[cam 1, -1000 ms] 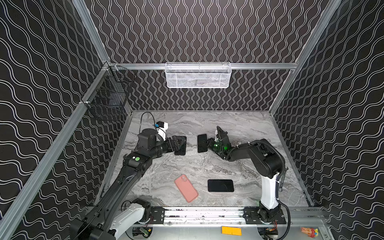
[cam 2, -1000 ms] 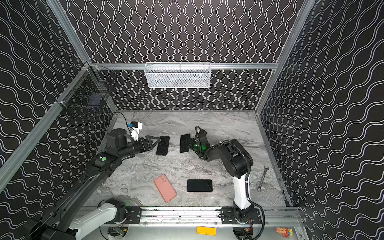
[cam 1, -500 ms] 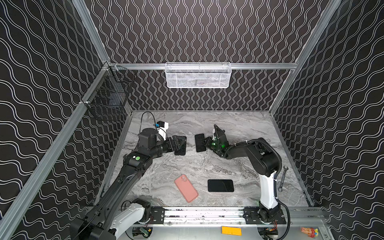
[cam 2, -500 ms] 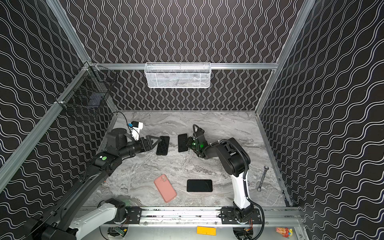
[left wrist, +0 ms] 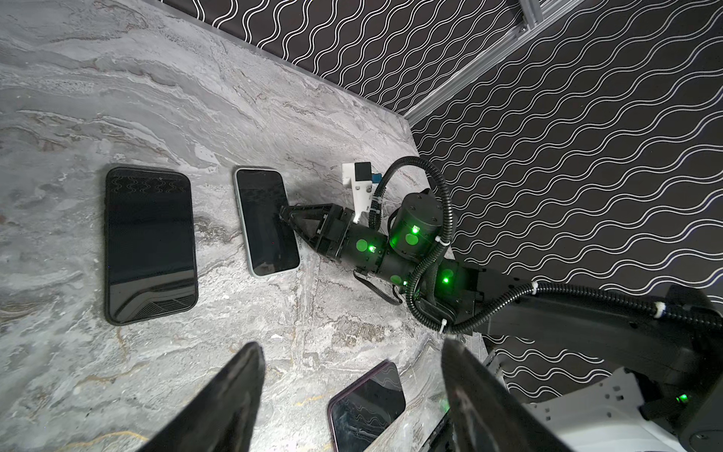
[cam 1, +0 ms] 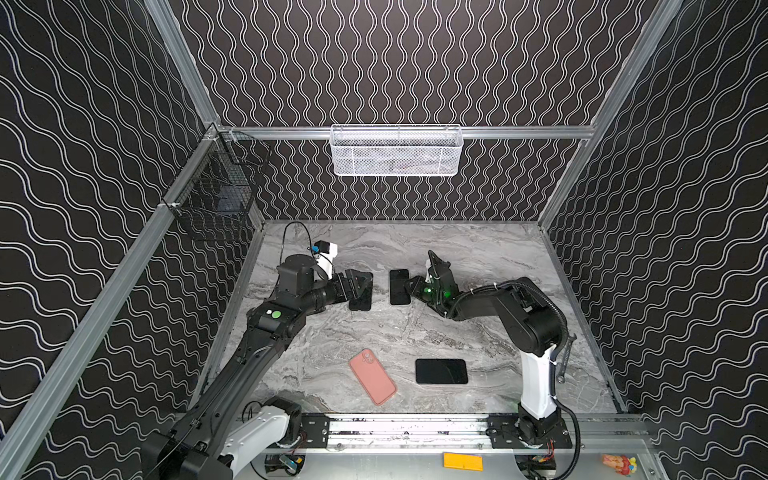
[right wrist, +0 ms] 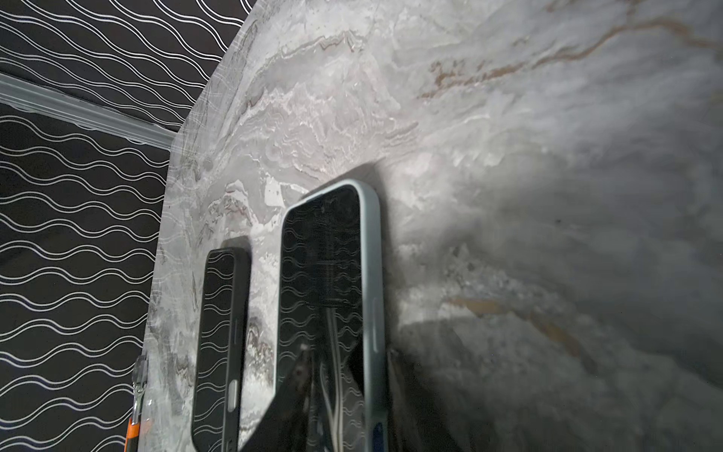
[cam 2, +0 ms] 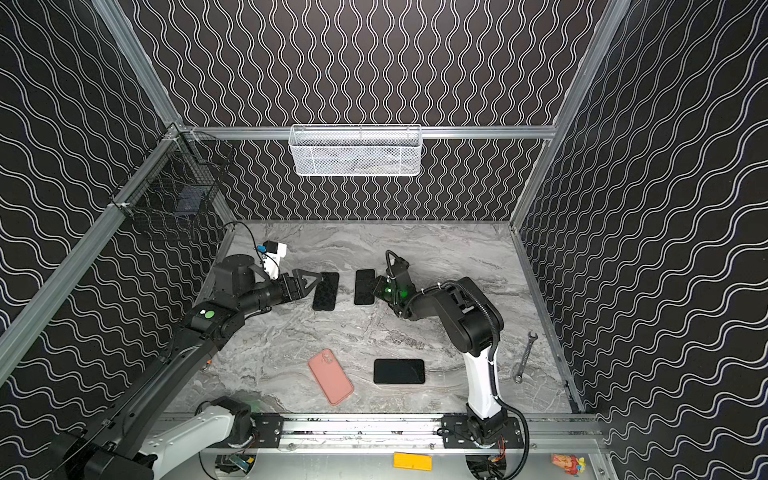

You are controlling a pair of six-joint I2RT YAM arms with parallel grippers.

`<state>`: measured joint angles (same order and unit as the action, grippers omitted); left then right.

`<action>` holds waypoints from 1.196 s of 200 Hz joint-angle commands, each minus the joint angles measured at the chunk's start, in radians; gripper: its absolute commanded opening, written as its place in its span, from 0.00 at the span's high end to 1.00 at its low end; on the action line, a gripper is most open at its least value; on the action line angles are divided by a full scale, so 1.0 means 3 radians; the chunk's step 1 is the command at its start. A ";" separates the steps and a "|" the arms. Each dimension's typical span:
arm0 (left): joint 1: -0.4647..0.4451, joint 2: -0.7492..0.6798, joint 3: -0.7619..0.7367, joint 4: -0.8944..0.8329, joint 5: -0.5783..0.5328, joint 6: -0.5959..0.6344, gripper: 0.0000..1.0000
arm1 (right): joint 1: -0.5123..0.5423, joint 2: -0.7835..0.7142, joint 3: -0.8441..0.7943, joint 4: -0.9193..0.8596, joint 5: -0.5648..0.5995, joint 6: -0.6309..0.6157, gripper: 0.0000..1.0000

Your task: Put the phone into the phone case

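Our left tool (left wrist: 352, 344) hangs spread, gripping nothing. A black-rimmed phone (left wrist: 150, 244) lies flat just ahead of it. The pale-rimmed phone (left wrist: 266, 221) lies flat at our right tool (left wrist: 285, 213), whose tip touches its long edge; pinching or not, we cannot tell. Nearer to us than both tools, a pink case (cam 1: 372, 376) and a black phone (cam 1: 441, 371) lie on the grey marbled tabletop (cam 1: 478, 249), inside black wavy-lined walls (cam 1: 415, 62).

The marble tabletop (cam 1: 415, 332) is seen whole in both top views, from high at six o'clock toward twelve. It is viewed closely from the left wrist toward three o'clock and skimmed from the right wrist toward nine. The pale-rimmed phone (left wrist: 266, 223) and the black phone beside it (right wrist: 221, 332) are shared by all views.
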<state>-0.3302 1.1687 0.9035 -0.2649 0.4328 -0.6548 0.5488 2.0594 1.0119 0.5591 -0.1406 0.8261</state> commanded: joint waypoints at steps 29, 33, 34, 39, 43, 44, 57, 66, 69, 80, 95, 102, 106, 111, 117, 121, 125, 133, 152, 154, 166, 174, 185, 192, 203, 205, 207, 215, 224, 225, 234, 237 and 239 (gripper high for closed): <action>0.0011 -0.0027 -0.0020 0.0099 0.0022 -0.0043 0.25 | 0.0017 -0.0073 -0.0029 0.0065 0.0062 0.0014 0.61; 0.0007 -0.0035 -0.0020 0.0092 0.0017 -0.0040 0.25 | 0.0017 -0.0083 -0.0028 0.0062 0.0072 0.0013 0.60; 0.0009 -0.0037 -0.0020 0.0094 0.0016 -0.0041 0.25 | 0.0017 -0.0086 -0.0026 0.0060 0.0073 0.0013 0.60; 0.0006 -0.0045 -0.0020 0.0083 0.0010 -0.0038 0.25 | 0.0015 -0.0106 -0.0026 0.0057 0.0088 0.0013 0.59; 0.0007 -0.0049 -0.0017 0.0073 0.0006 -0.0030 0.25 | 0.0017 -0.0126 -0.0027 0.0054 0.0101 0.0013 0.59; 0.0007 -0.0052 -0.0016 0.0072 0.0003 -0.0028 0.25 | 0.0014 -0.0131 -0.0025 0.0054 0.0103 0.0013 0.59; 0.0007 -0.0078 -0.0013 0.0038 -0.0010 -0.0013 0.24 | 0.0017 -0.0208 -0.0140 0.0040 0.0133 -0.0004 0.57; 0.0006 -0.0098 -0.0007 0.0013 -0.0022 0.0008 0.20 | 0.0014 -0.0290 -0.0167 0.0014 0.0172 -0.0024 0.56; 0.0006 -0.0105 -0.0006 -0.0006 -0.0033 0.0013 0.17 | 0.0017 -0.0319 -0.0178 0.0006 0.0183 -0.0035 0.55; 0.0007 -0.0139 -0.0002 -0.0057 -0.0068 0.0037 0.04 | 0.0017 -0.0453 -0.0228 -0.0038 0.0236 -0.0084 0.53; 0.0007 -0.0200 -0.0015 -0.0105 -0.0133 0.0074 0.02 | 0.0017 -0.0699 -0.0312 -0.0126 0.0322 -0.0170 0.50; 0.0007 -0.0223 -0.0020 -0.0131 -0.0164 0.0094 0.02 | 0.0017 -0.0810 -0.0360 -0.0161 0.0359 -0.0217 0.50; 0.0007 -0.0234 -0.0014 -0.0152 -0.0177 0.0112 0.02 | 0.0017 -0.0877 -0.0393 -0.0182 0.0379 -0.0253 0.49; 0.0006 -0.0246 -0.0015 -0.0177 -0.0195 0.0126 0.01 | 0.0017 -0.0955 -0.0432 -0.0214 0.0408 -0.0292 0.49; 0.0008 -0.0257 -0.0017 -0.0204 -0.0214 0.0152 0.01 | 0.0014 -0.1064 -0.0480 -0.0265 0.0435 -0.0340 0.48; 0.0007 -0.0261 -0.0007 -0.0225 -0.0223 0.0168 0.02 | 0.0016 -0.1139 -0.0515 -0.0295 0.0455 -0.0371 0.48; 0.0009 -0.0264 -0.0010 -0.0246 -0.0229 0.0180 0.01 | 0.0014 -0.1211 -0.0550 -0.0332 0.0473 -0.0401 0.47; 0.0009 -0.0273 -0.0010 -0.0296 -0.0240 0.0211 0.01 | 0.0016 -0.1363 -0.0628 -0.0407 0.0507 -0.0462 0.47; 0.0007 -0.0313 -0.0062 -0.0376 -0.0266 0.0262 0.01 | 0.0017 -0.1751 -0.0793 -0.0681 0.0579 -0.0596 0.44; 0.0007 -0.0315 -0.0070 -0.0379 -0.0266 0.0266 0.01 | 0.0014 -0.1790 -0.0809 -0.0720 0.0584 -0.0614 0.44; 0.0010 -0.0355 -0.0140 -0.0384 -0.0251 0.0295 0.02 | 0.0017 -0.2038 -0.0911 -0.0953 0.0648 -0.0704 0.43; 0.0007 -0.0381 -0.0205 -0.0369 -0.0229 0.0296 0.01 | 0.0017 -0.2194 -0.0971 -0.1130 0.0664 -0.0725 0.41; 0.0006 -0.0409 -0.0309 -0.0319 -0.0159 0.0303 0.01 | 0.0016 -0.2405 -0.1060 -0.1357 0.0716 -0.0765 0.40; 0.0006 -0.0421 -0.0388 -0.0281 -0.0103 0.0299 0.01 | 0.0013 -0.2545 -0.1125 -0.1485 0.0731 -0.0783 0.39; 0.0006 -0.0433 -0.0496 -0.0227 -0.0045 0.0276 0.01 | 0.0013 -0.2743 -0.1233 -0.1667 0.0741 -0.0781 0.37; 0.0006 -0.0434 -0.0525 -0.0219 -0.0034 0.0268 0.01 | 0.0012 -0.2779 -0.1252 -0.1697 0.0741 -0.0780 0.37; 0.0006 -0.0435 -0.0548 -0.0214 -0.0029 0.0262 0.01 | 0.0012 -0.2811 -0.1272 -0.1723 0.0744 -0.0772 0.37; 0.0004 -0.0441 -0.0645 -0.0169 0.0010 0.0224 0.01 | 0.0007 -0.2938 -0.1358 -0.1826 0.0741 -0.0739 0.34; -0.0001 -0.0446 -0.0746 -0.0119 0.0050 0.0185 0.01 | -0.0008 -0.3073 -0.1453 -0.1942 0.0736 -0.0673 0.32; -0.0002 -0.0445 -0.0754 -0.0119 0.0053 0.0179 0.01 | -0.0008 -0.3092 -0.1462 -0.1954 0.0732 -0.0663 0.32; -0.0016 -0.0447 -0.0836 -0.0104 0.0063 0.0133 0.01 | -0.0030 -0.3224 -0.1565 -0.2031 0.0688 -0.0601 0.30; -0.0023 -0.0448 -0.0863 -0.0097 0.0068 0.0117 0.01 | -0.0043 -0.3263 -0.1584 -0.2054 0.0669 -0.0580 0.30; -0.0024 -0.0451 -0.0880 -0.0091 0.0070 0.0108 0.01 | -0.0053 -0.3290 -0.1608 -0.2064 0.0662 -0.0565 0.30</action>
<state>-0.3305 1.0359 0.6838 -0.3508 0.4160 -0.5968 0.5468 1.1442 0.5808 0.0738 0.0616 0.6136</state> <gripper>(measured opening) 0.986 0.694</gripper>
